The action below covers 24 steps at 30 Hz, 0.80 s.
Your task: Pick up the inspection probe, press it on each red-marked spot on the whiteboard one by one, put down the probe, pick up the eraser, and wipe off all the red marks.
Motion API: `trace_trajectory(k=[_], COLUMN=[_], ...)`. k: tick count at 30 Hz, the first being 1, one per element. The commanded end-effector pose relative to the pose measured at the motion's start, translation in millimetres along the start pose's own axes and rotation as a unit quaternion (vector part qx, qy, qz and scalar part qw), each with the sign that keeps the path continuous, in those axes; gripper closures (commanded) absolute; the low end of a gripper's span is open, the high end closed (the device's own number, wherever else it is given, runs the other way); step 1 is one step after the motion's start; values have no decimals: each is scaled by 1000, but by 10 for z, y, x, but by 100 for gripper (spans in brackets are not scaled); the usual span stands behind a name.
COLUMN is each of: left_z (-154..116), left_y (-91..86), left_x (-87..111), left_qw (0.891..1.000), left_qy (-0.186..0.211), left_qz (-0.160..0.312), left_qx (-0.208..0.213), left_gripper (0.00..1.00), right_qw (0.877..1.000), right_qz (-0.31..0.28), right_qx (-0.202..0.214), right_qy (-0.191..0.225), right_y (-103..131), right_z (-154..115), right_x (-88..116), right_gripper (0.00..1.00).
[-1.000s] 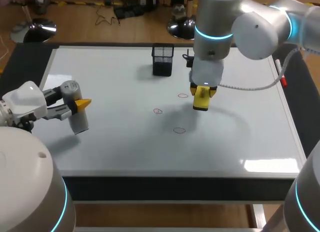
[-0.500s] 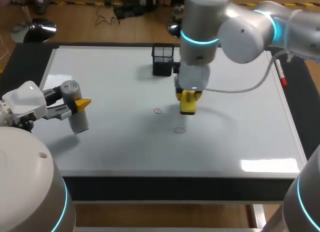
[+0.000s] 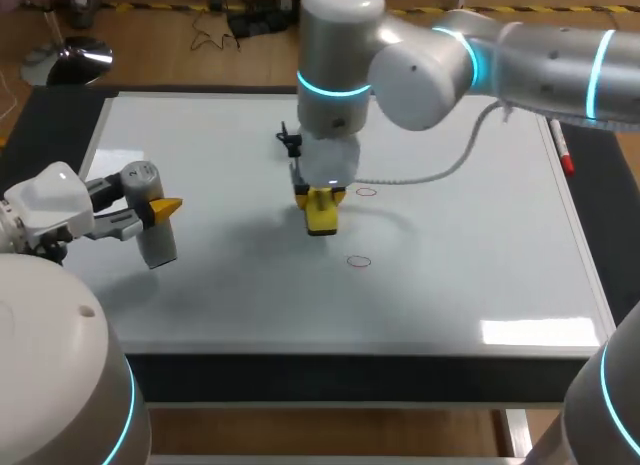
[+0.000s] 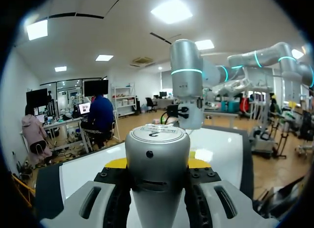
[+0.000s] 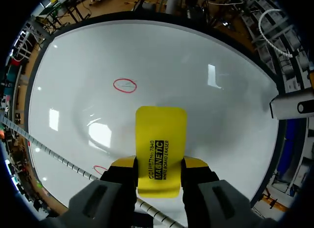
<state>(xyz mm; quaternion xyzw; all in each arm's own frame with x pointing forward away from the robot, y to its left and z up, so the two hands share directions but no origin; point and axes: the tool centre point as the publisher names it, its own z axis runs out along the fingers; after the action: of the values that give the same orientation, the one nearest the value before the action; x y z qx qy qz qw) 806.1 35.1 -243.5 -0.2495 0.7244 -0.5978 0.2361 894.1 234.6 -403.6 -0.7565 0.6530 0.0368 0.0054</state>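
Gripping a flat yellow eraser (image 5: pixel 161 135), round-cornered, black-lettered: the right tool (image 5: pixel 160 165).

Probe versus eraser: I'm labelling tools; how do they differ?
The probe is a grey cylinder; the eraser is a flat yellow block. The left end effector holds the probe at the whiteboard's left side, the right end effector the eraser near its middle. Both are gripped.
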Motion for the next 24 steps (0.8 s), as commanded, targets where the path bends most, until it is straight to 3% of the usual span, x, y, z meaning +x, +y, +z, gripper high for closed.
trace_trajectory(k=[1, 9, 24], left_z=[14, 14, 14], left_y=[-5, -5, -5], left_x=[5, 5, 5], left_qw=[1000, 1000, 1000], left_qy=[-3, -3, -3], left_qz=[1, 1, 1], left_qx=[2, 2, 2], left_gripper=[100, 100, 100], right_qw=[1000, 1000, 1000], right_qz=[-2, -3, 10], right_qx=[-8, 1, 8], right_qy=[15, 14, 3], right_y=[-136, -199, -194], right_z=[106, 187, 303], right_x=[-200, -275, -217], right_gripper=[100, 100, 100])
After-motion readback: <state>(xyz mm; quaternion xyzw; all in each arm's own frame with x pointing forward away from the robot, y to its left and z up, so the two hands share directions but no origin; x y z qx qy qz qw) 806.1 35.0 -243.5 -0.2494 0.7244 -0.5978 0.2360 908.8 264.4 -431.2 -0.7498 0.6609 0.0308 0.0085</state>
